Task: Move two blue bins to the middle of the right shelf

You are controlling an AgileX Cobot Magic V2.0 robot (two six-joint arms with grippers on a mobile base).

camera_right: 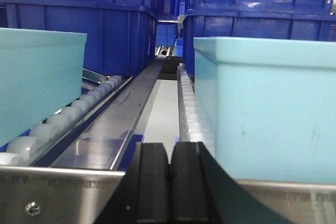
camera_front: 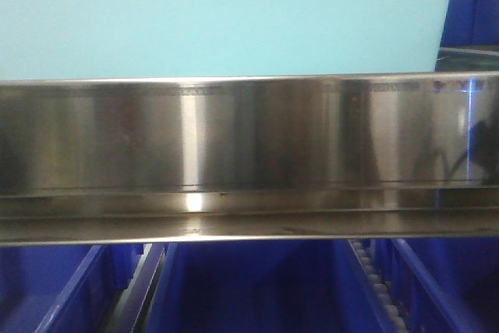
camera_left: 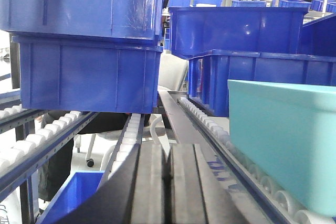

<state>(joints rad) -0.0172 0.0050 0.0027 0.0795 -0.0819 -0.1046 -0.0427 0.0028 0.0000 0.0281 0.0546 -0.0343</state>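
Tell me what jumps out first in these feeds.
Stacked blue bins fill the upper left of the left wrist view, on roller lanes. A shiny steel rail spans the front view under a teal bin. The right gripper, shut, points down a lane between two teal bins.

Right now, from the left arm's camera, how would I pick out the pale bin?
Find the roller shelf running away from the camera. On its right side, nearest the lens, sits the turquoise bin. It alone is pale; the stacked bins behind and left are dark blue.
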